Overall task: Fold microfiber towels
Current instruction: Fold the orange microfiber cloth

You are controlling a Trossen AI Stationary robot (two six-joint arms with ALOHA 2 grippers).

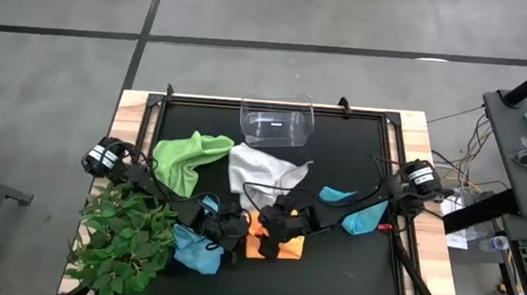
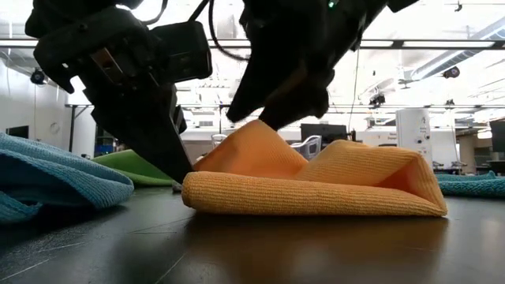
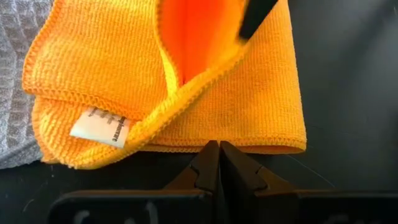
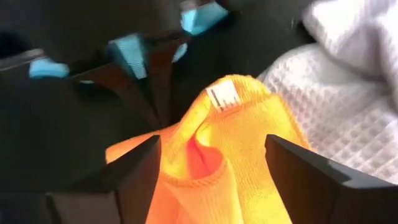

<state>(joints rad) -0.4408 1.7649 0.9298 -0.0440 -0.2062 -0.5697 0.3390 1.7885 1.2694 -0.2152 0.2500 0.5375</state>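
The yellow-orange microfiber towel [image 1: 275, 245] lies folded on the black table, its upper layer [image 2: 260, 146] humped up, with a white label [image 3: 99, 127] at one corner. My left gripper [image 3: 219, 154] is shut at the towel's near-left edge. My right gripper [image 4: 214, 168] stands open just above the hump, a finger on either side of it. Around them lie the lime green towel [image 1: 192, 156], the pale grey-white towel [image 1: 262, 171], the teal towel [image 1: 362, 216] and the light blue towel [image 1: 194, 249]. My left gripper's shut fingertips meet the orange towel's folded edge [image 3: 217, 144], slanting down from the table's left. Their ends stand on the table at that end of the towel [image 2: 185, 181], which lies flat there. My right gripper has one finger [image 3: 252, 22] at the raised upper layer's rim; I cannot tell whether it touches.
A clear plastic bin [image 1: 277, 120] stands at the table's far edge. A leafy green plant [image 1: 124, 240] fills the near left corner beside the left arm. Bare black tabletop [image 1: 347, 277] lies near and right of the orange towel.
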